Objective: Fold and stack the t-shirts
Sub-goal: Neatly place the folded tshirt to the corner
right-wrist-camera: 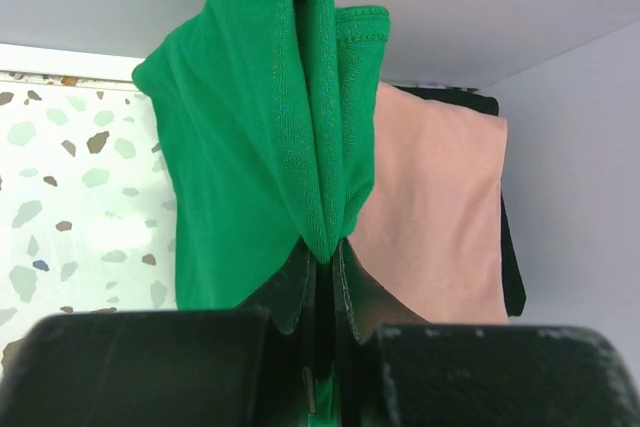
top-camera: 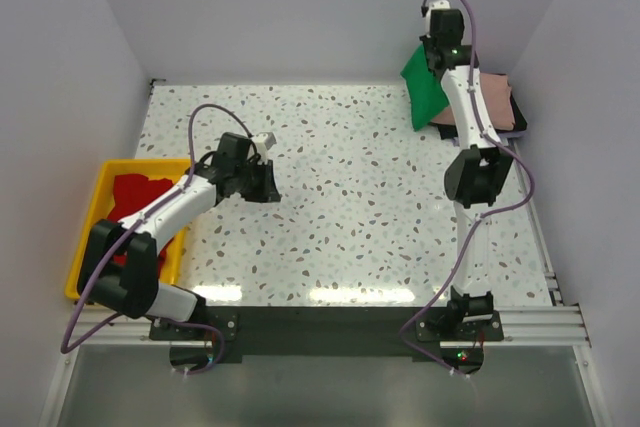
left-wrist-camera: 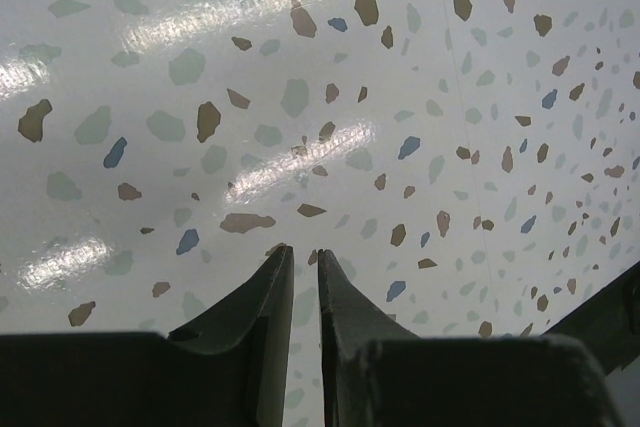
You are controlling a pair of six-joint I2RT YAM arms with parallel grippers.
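My right gripper [right-wrist-camera: 323,252] is shut on the bright green t-shirt [right-wrist-camera: 255,137] and holds it hanging in the air at the far right of the table [top-camera: 430,82]. Below and beside it lies the folded salmon pink t-shirt [right-wrist-camera: 440,207], on a dark sheet by the right wall [top-camera: 495,97]. The red t-shirt [top-camera: 135,197] lies crumpled in the yellow tray [top-camera: 95,209] at the left. My left gripper [left-wrist-camera: 304,252] is shut and empty, over bare tabletop near the tray [top-camera: 262,182].
The speckled white tabletop [top-camera: 350,197] spreads between the arms. Grey walls close in the back and both sides. The dark sheet [top-camera: 515,112] under the pink shirt lies against the right wall.
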